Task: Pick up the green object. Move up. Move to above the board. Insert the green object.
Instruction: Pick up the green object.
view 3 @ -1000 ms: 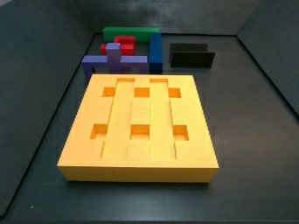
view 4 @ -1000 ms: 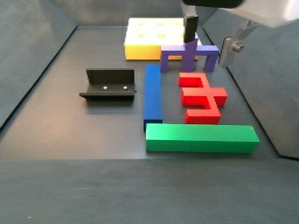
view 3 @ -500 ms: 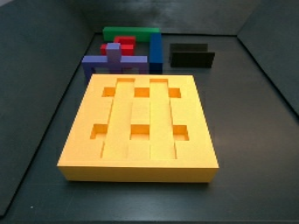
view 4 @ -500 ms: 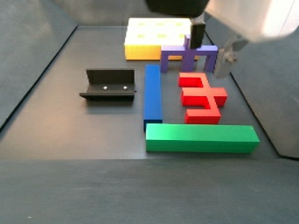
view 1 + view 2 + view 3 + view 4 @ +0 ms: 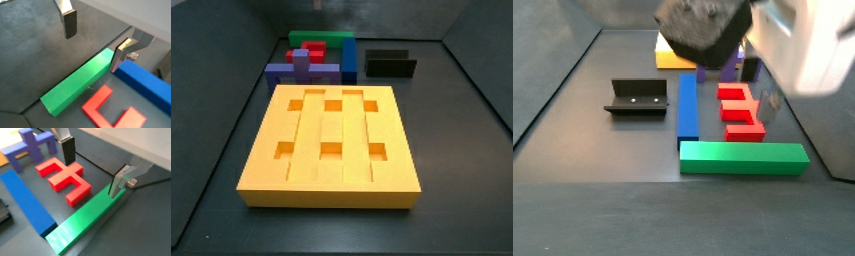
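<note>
The green object (image 5: 743, 158) is a long bar lying flat on the dark floor, across the end of the blue bar (image 5: 687, 103). It also shows in both wrist views (image 5: 77, 85) (image 5: 87, 220) and at the far end in a side view (image 5: 318, 38). The gripper (image 5: 91, 51) (image 5: 91, 177) is open and empty, hovering over one end of the green object; one finger (image 5: 119, 182) hangs well above that end, without touching it. The arm (image 5: 707, 30) is blurred and hides part of the orange-yellow board (image 5: 676, 55). The whole board (image 5: 331, 145) shows in a side view.
A red zigzag block (image 5: 740, 110) (image 5: 63, 175) lies beside the blue bar (image 5: 27, 195). A purple cross-shaped block (image 5: 302, 68) (image 5: 30, 148) stands between the red block and the board. The fixture (image 5: 637, 97) (image 5: 389, 63) stands on the floor. Dark walls enclose the floor.
The arm has moved from above the purple block toward the red block and the green object, and now fills more of the side view. No piece has moved.
</note>
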### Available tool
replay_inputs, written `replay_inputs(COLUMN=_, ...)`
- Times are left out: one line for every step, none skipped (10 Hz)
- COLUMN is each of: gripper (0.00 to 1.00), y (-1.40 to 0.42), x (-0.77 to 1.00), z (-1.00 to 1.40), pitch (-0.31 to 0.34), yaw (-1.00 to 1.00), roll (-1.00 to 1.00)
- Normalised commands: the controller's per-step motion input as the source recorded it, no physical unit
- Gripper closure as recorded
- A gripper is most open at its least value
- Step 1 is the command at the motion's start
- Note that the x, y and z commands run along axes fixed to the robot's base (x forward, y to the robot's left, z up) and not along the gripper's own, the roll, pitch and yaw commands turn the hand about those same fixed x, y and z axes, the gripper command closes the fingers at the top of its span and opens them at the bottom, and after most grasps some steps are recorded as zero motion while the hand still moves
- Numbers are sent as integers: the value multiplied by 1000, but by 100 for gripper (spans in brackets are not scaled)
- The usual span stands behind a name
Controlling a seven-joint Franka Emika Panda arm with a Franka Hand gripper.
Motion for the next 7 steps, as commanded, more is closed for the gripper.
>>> replay_inputs(gripper=0, y=54, x=0, z=-486, pitch=-277, yaw=-206, roll=-183)
replay_inputs(gripper=0, y=109, x=0, z=-514, pitch=-274, yaw=-6, roll=-193)
replay_inputs(gripper=0, y=109, x=0, z=-531, pitch=-280, yaw=-63, roll=-170)
replay_inputs(gripper=0, y=154, x=0, z=-506, pitch=-229, yaw=-86, roll=-141)
replay_inputs(gripper=0, y=69, x=0, z=-449, pitch=-147, yaw=-29, roll=-37)
replay_inputs(gripper=0, y=0, x=0, z=-477, pitch=-66, yaw=0, roll=0)
replay_inputs(gripper=0, y=37, x=0, z=-560, pitch=-69, yaw=0, roll=-33)
